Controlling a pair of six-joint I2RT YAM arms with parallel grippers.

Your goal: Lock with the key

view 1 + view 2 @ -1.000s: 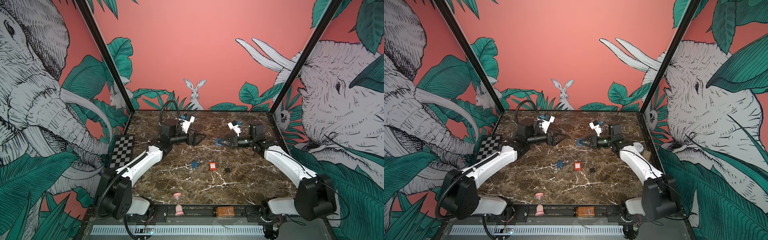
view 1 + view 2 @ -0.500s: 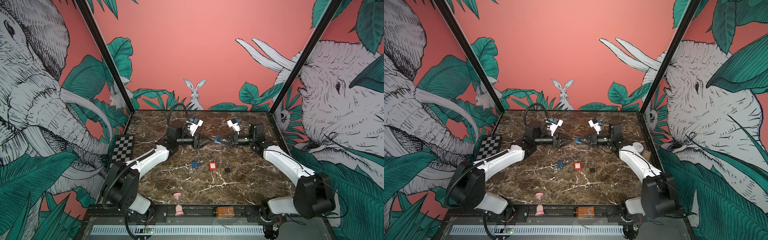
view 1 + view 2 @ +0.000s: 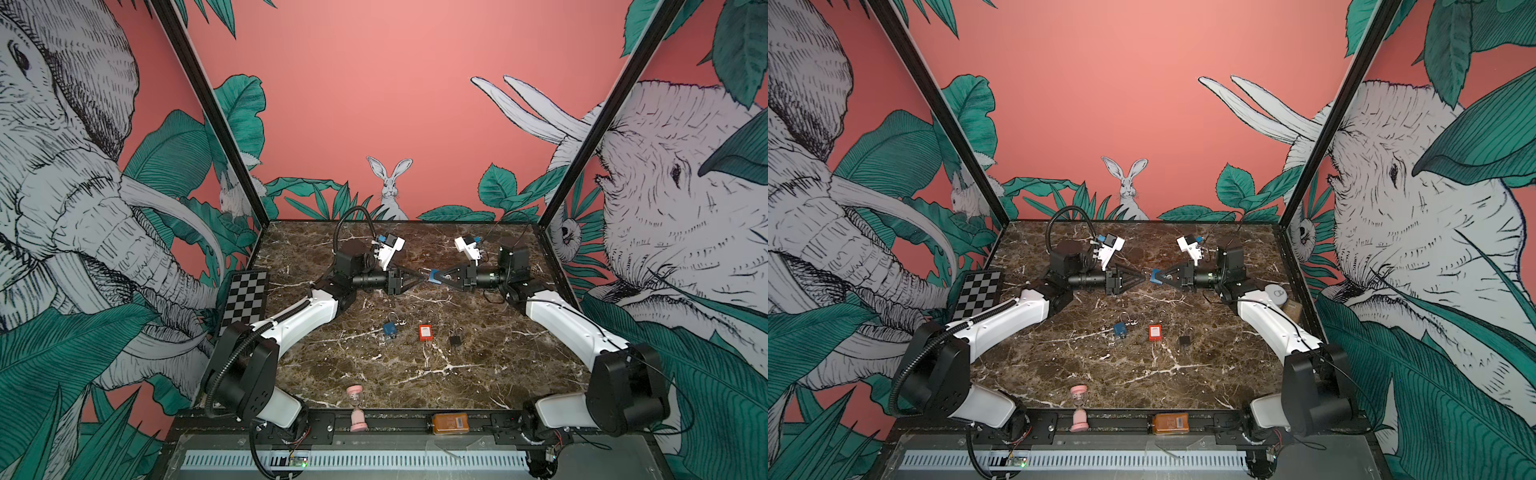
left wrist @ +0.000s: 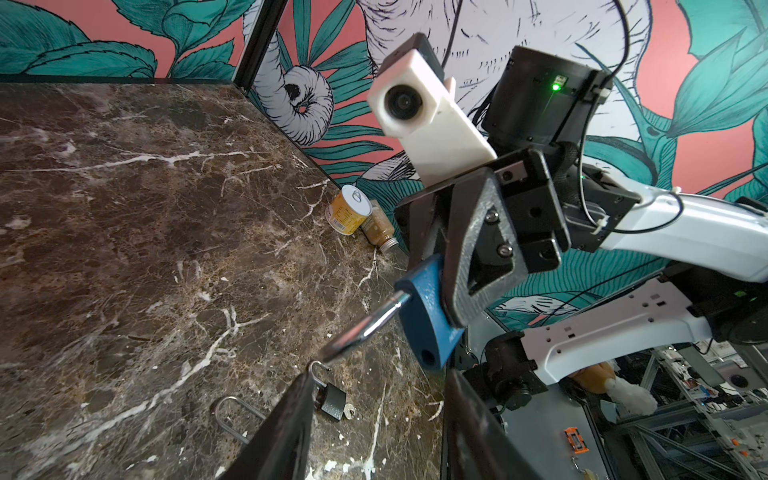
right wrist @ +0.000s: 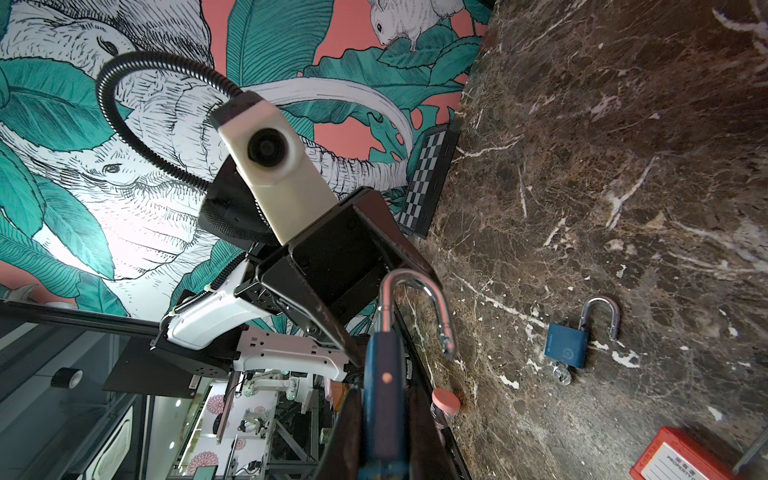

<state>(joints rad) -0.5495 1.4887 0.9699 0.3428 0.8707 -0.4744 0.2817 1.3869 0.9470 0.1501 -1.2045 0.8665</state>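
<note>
The right tool (image 3: 439,277) is clamped on a blue metal padlock (image 4: 424,316), clear above the dark marble desk (image 3: 478,374). Its open silver shackle (image 5: 441,316) meets the half-narrowed jaws of the left tool (image 3: 419,277); whether they pinch it I cannot tell.

The table (image 3: 478,374) is veined in white over dark brown marble, and the walls (image 3: 395,83) are printed coral with teal leaves and black-and-white animals. Blue bodies and silver shackles are seen on the raised padlock (image 3: 434,276) and the second padlock (image 3: 389,328), while a red lock (image 3: 425,332) with a white label and a dark grey padlock (image 3: 455,340) are also shown. A black-and-white chequered board (image 3: 245,301) and a pink sand timer (image 3: 356,409) are seen as well.
</note>
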